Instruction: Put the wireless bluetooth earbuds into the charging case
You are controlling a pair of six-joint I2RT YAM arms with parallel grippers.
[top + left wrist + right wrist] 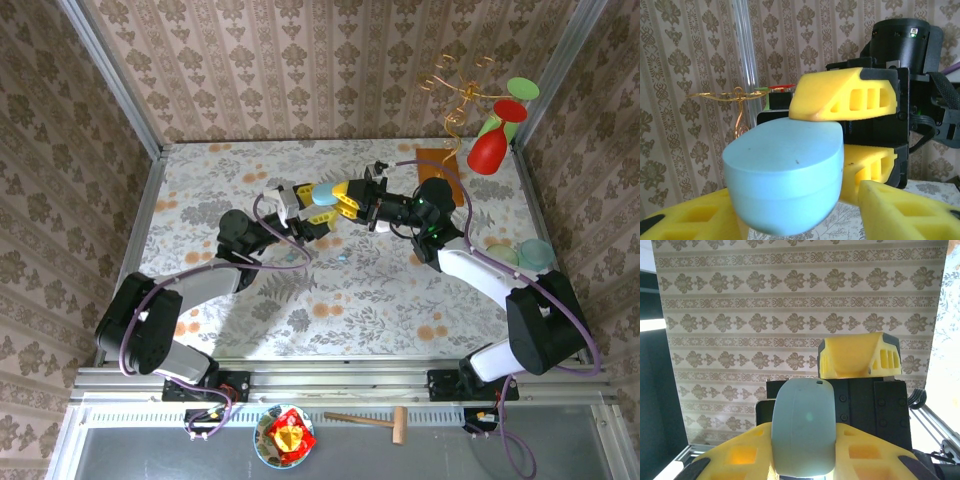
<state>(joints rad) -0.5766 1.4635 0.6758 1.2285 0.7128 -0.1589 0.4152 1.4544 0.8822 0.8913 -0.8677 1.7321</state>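
The light blue charging case (324, 194) hangs in the air above the middle of the table, lid closed. My right gripper (342, 200) reaches in from the right and is shut on it. In the right wrist view the case (802, 432) stands on end between the yellow fingers (740, 455). My left gripper (316, 203) comes from the left. Its yellow fingers (912, 210) flank the case (785, 175) with a gap on the right side, so it is open. A tiny pale speck (341, 257) on the table may be one of the earbuds; it is too small to tell.
Two pale rounded cups (520, 253) lie at the table's right edge. A gold wire stand (455, 100) with red and green cups (495, 140) and an orange mat (440, 165) fill the back right. A bowl (285, 437) and a small wooden mallet (375, 420) sit below the rail.
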